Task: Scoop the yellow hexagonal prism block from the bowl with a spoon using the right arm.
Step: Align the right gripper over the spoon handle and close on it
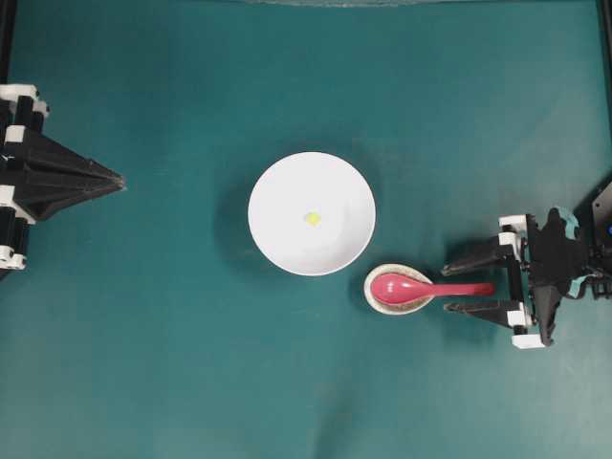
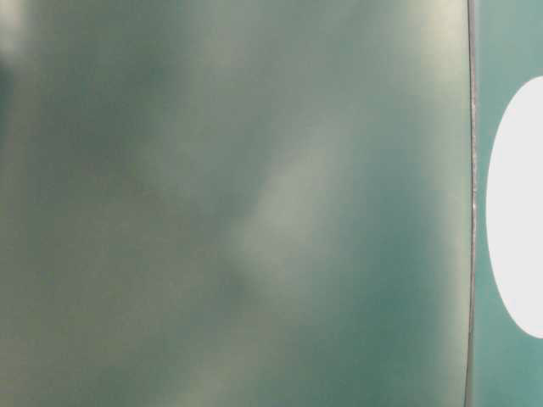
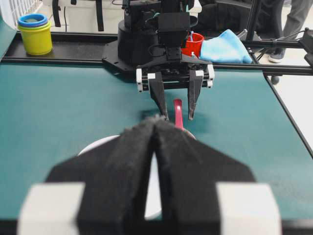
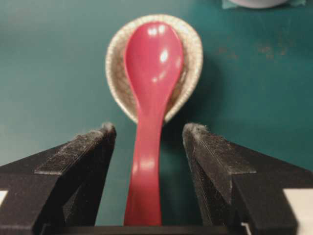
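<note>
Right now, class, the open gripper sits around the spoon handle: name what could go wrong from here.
1. The right gripper straddles the glossy spoon handle; closing off-centre could tip it off the speckled spoon rest.
2. The yellow block is tiny within the wide white bowl; the scoop may just push it around.
3. Bowl and rest sit close together, so a swing might knock either.
</note>
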Controlling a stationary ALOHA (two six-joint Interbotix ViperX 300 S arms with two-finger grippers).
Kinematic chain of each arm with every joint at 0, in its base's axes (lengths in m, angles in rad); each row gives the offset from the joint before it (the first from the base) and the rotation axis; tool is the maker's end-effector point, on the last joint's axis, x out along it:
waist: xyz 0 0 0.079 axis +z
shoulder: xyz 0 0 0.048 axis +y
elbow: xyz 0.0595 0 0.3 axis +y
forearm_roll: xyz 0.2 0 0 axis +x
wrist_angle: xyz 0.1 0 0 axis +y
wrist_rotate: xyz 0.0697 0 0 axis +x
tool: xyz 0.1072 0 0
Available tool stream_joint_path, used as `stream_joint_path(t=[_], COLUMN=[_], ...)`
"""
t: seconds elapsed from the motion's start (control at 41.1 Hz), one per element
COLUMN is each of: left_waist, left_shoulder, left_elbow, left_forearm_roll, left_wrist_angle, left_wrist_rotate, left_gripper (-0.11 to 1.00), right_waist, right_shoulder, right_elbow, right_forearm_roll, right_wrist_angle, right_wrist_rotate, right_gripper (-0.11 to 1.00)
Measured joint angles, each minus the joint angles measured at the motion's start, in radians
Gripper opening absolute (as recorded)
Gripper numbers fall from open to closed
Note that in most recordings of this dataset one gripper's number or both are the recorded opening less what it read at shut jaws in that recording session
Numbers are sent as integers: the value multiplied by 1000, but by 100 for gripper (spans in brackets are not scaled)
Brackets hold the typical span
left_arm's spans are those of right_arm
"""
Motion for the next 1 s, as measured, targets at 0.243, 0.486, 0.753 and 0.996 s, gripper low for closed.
stream_joint_path(t=[0.243, 0.486, 0.753, 0.996], left_waist=[0, 0, 0, 0], left_shoulder=[0, 0, 0, 0], left_elbow=[0, 0, 0, 0], left_forearm_roll=[0, 0, 0, 0], left_wrist_angle=[0, 5, 5, 5], left_wrist_rotate=[-2, -2, -2, -2], left_gripper=[3, 3, 3, 3], right_waist=[6, 6, 9, 6], right_shoulder=[0, 12, 17, 17], right_elbow=[2, 3, 0, 0], right_forearm_roll=[5, 5, 5, 6], right_wrist_angle=[12, 26, 26, 26], right_wrist_rotate=[0, 2, -3, -5], right_gripper=[61, 61, 61, 61])
